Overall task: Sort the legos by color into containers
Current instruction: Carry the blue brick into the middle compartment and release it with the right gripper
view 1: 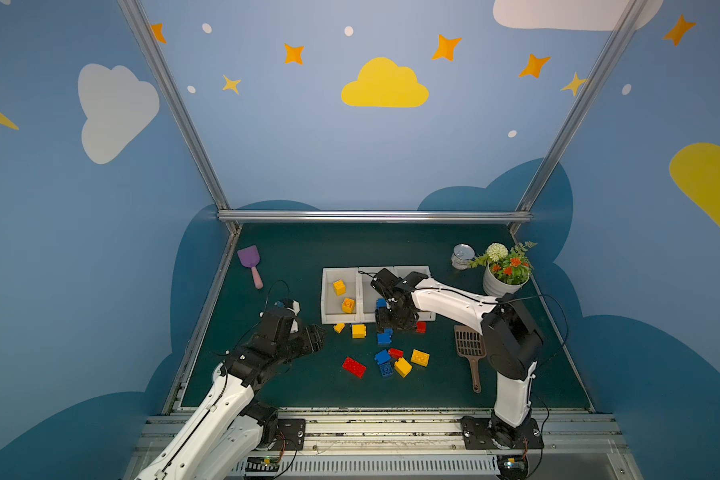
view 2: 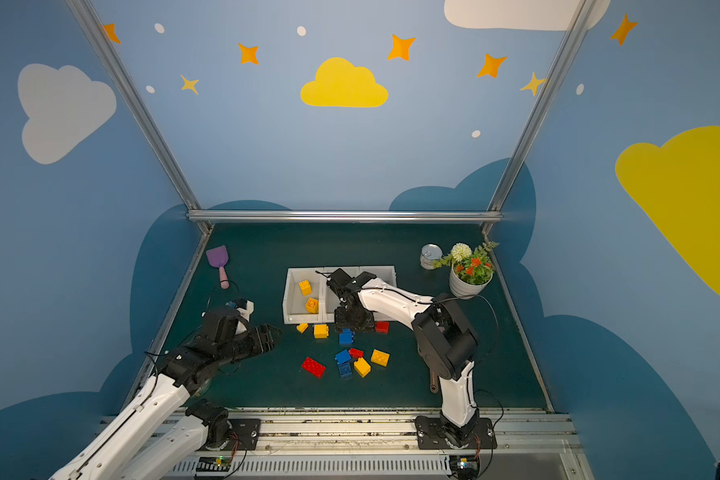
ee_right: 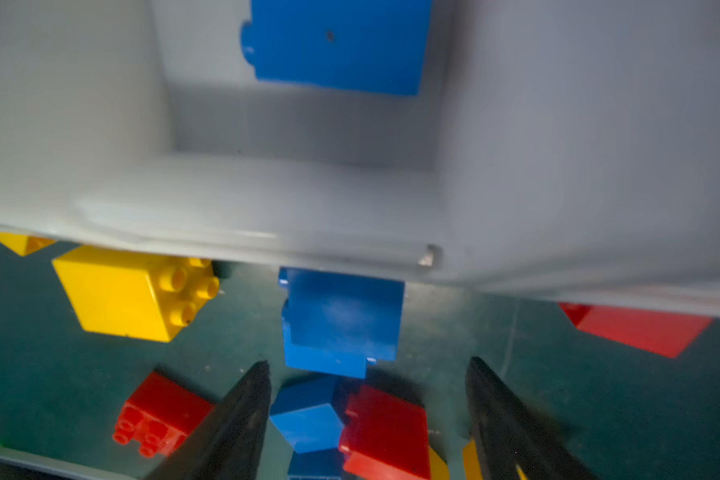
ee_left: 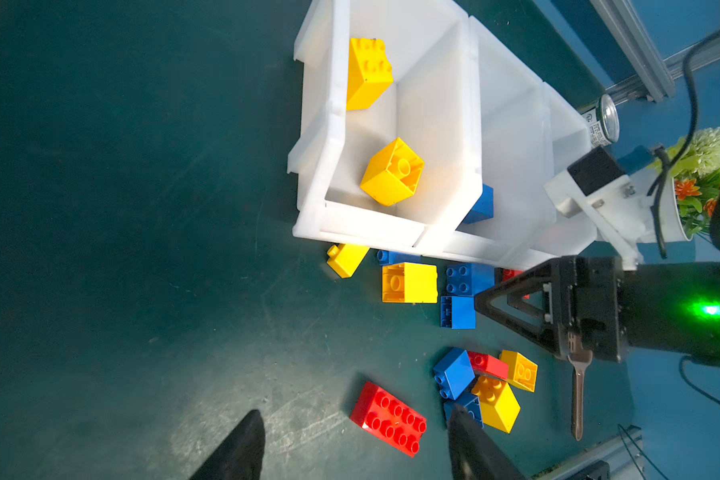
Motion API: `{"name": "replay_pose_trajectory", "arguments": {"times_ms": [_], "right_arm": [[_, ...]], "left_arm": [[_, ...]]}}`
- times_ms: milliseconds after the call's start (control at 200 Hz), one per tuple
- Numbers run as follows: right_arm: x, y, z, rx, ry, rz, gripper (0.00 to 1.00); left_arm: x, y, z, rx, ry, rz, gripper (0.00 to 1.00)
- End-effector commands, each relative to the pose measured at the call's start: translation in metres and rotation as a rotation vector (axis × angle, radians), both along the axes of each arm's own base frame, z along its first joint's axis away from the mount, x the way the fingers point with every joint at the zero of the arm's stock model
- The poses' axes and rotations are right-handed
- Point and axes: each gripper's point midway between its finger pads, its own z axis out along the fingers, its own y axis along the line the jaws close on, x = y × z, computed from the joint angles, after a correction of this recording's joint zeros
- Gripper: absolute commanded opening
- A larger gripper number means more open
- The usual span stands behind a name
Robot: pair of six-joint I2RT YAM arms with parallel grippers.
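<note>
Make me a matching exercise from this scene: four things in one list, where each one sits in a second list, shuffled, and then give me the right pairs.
Things
1. tin can
2. purple scoop
3. brown scoop
4. two yellow bricks

Places
A. inside the leftmost bin
B. next to the flower pot
C. right side of the mat, handle toward the near edge
D. far left of the mat, alone

Pairs: 1-B, 2-D, 3-C, 4-A
</note>
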Motion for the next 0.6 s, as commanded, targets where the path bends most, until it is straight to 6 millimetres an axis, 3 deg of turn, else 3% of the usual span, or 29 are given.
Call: {"name": "replay_pose_trajectory", "arguments": {"times_ms": [0,270,596], "right_arm": [[0.005,0.009,-0.003,0.001,0.008,0.003,0.74],[0.017,0.018,-0.018,-0.022,0.019,-0.004,0.69],[0.016,0.013,-0.026,-0.050,0.027,-0.017,0.46]], "left_arm": [[-0.004,-0.001,-0.004,-0.007,0.025,-0.008,0.70],[-0.005,-0.003,-0.005,-0.008,0.029,-0.020,0.70],[-0.003,-0.005,-0.009,-0.004,0.038,-0.032,0.70]]}}
